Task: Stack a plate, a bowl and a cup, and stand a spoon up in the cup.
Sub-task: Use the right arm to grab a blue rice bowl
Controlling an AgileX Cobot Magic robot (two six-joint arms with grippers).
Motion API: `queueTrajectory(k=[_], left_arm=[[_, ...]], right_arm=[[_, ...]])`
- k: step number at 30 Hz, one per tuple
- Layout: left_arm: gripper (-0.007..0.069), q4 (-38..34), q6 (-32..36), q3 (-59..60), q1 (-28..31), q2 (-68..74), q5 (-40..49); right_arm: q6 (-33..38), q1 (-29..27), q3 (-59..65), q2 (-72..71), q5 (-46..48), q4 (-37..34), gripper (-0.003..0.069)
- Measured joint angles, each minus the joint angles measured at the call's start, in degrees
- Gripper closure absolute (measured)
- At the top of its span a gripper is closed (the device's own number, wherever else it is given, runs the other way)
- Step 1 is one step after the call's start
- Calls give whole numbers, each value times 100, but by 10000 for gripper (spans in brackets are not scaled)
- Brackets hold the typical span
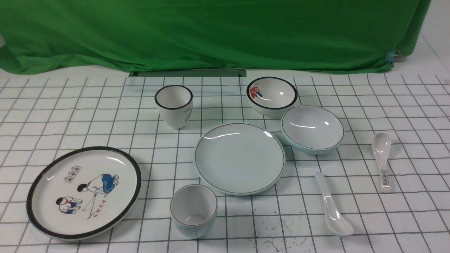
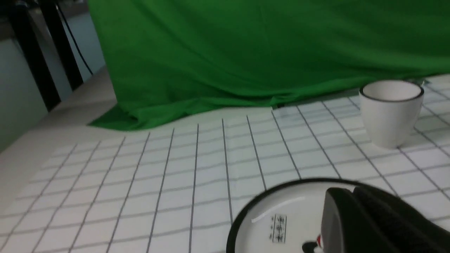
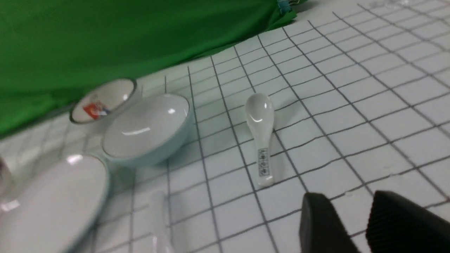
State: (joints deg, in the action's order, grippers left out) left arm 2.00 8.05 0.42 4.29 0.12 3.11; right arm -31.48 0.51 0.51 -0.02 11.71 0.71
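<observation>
Cup (image 1: 193, 211) sat by the table's front edge, spoon (image 1: 332, 207) to its right, plate (image 1: 239, 158) mid-table, bowl (image 1: 312, 128) just behind the plate; nothing stacked. Left gripper (image 2: 351, 192) closed and empty by the cartoon plate (image 1: 84, 191). Right gripper (image 3: 349, 202) open and empty near the printed spoon (image 1: 382, 160). Risks: grabbing a lookalike, the glossy spoon slipping, and the bowl bumping the cartoon bowl (image 1: 271, 93) when lifted.

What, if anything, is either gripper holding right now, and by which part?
Nothing is held. The left gripper is shut on nothing; the right gripper is open, with only the table showing between its jaws.
</observation>
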Motion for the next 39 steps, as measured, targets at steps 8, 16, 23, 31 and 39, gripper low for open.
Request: queueTrajectory(k=[8,16,23,31,39], left_arm=[[653,146,114,0,0,0,-312],[653,-873,-1359,0,0,0,-840],[653,-2424,-4847,0,0,0,-987],[653,-1637,-5364,0,0,0,-1020],[650,-337,-5562,-902,0,4,-312]], right_arm=[[-740,0,0,0,-135,-17,417],[-1464,0,0,0,-152,-71,417],[-3527,0,0,0,-181,-232,417],[-2866,0,0,0,-198,-163,417],[-1608,140,-47,2,-826,-157,445]])
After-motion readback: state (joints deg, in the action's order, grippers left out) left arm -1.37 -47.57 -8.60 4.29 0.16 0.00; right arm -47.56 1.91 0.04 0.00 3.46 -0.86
